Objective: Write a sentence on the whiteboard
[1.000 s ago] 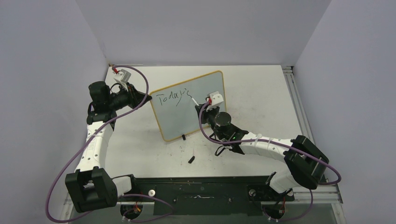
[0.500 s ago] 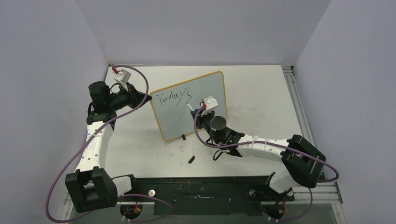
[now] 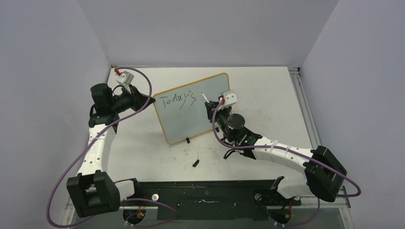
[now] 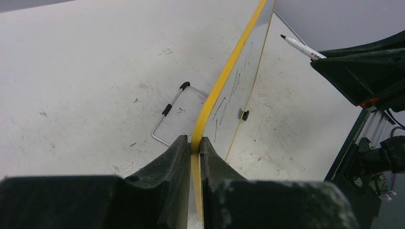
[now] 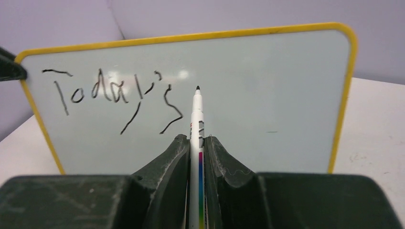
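Whiteboard (image 3: pixel 191 119) upright on white table (image 3: pixel 267 93), lilac walls (image 3: pixel 210 28)

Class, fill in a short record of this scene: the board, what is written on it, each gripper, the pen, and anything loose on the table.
whiteboard: yellow-framed, standing tilted on the table
sentence: only "Today's" written, at the upper left of the face
left gripper: shut on the whiteboard's side edge
right gripper: shut on the marker pen
marker pen: uncapped, tip aimed at the bare face right of the writing; contact unclear
loose item: small black piece on the table in front of the whiteboard, possibly the cap
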Action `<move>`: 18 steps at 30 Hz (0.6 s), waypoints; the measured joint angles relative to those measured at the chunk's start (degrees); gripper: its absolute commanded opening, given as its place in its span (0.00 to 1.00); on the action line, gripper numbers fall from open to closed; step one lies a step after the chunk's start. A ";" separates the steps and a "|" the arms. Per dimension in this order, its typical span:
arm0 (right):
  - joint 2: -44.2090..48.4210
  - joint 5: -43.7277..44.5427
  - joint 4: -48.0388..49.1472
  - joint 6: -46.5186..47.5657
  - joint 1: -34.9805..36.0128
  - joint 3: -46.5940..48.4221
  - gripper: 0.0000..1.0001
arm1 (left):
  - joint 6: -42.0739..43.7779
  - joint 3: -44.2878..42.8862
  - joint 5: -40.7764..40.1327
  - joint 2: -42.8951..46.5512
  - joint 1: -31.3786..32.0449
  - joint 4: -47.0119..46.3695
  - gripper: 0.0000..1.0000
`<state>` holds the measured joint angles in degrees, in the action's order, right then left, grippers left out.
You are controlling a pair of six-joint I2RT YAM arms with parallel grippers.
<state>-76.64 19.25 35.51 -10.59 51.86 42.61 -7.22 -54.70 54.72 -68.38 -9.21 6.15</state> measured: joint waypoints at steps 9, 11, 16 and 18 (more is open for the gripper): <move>0.04 0.20 0.39 2.12 -4.61 0.09 0.05 | 0.00 0.02 0.00 0.00 -0.02 0.00 0.00; -0.13 -0.11 0.44 2.34 -5.31 0.24 0.05 | 0.00 0.02 0.00 0.00 -0.07 0.00 0.00; -1.75 -1.11 1.25 2.49 -6.43 1.40 0.05 | 0.02 0.02 0.00 0.00 -0.11 0.02 0.00; -2.47 -1.62 1.38 2.51 -6.58 1.66 0.05 | 0.02 0.02 0.00 0.00 -0.11 0.02 0.00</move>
<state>-79.11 17.63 36.88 -8.08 45.28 44.27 -7.20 -54.68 54.72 -68.38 -9.32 6.17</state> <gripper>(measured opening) 0.151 0.093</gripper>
